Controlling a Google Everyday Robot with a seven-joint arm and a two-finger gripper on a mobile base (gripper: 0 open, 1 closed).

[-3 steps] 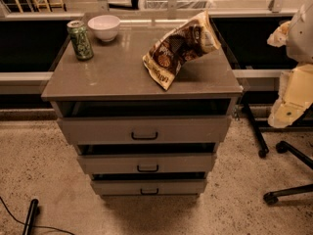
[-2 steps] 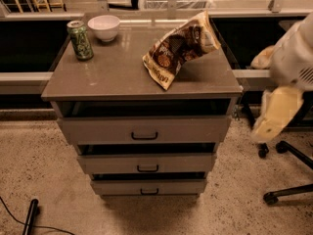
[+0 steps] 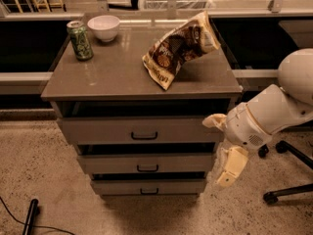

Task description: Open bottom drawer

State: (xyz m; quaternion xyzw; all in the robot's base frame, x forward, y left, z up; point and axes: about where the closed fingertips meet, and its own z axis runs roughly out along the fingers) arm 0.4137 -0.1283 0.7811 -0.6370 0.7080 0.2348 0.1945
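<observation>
You'll find the bottom drawer (image 3: 166, 185) lowest in the cabinet's stack of three, close to the speckled floor. Its flat front faces the camera and its long axis runs left to right, with the small black handle (image 3: 149, 191) lying along that line. Only a dark slit shows above the front, so the inside is hidden from you, and the lower edge sinks into shadow. The middle drawer (image 3: 171, 162) and top drawer (image 3: 181, 129) step outward above it. The gripper (image 3: 229, 166) hangs just beside the stack's right edge, level with the two upper drawers. You can see that it is open.
</observation>
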